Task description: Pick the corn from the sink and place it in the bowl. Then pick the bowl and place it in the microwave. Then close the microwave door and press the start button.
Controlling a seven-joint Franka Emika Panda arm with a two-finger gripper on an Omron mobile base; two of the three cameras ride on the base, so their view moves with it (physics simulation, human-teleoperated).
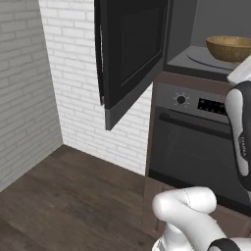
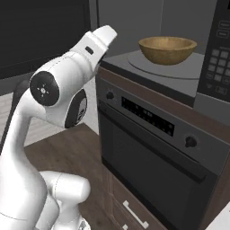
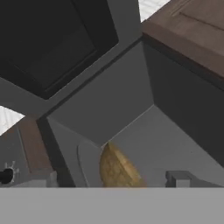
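Observation:
The golden-brown bowl (image 1: 229, 47) (image 2: 167, 49) stands on the round turntable plate (image 2: 152, 66) inside the microwave (image 1: 193, 27) (image 2: 130, 18). The microwave door (image 1: 132, 49) (image 2: 40, 36) (image 3: 48, 39) hangs wide open to the left. In the hand view my gripper (image 3: 111, 180) looks into the grey cavity, its fingertips (image 3: 178, 177) far apart, open and holding nothing. The bowl (image 3: 116, 168) lies just beyond them, apart from both tips. The corn is hidden and the sink is out of view.
Below the microwave sits a dark oven (image 1: 196, 142) (image 2: 152, 148) with a knob and bar handle. The microwave's button panel (image 2: 220, 49) is to the right of the cavity. A white brick wall (image 1: 63, 73) and wooden floor (image 1: 68, 196) lie to the left.

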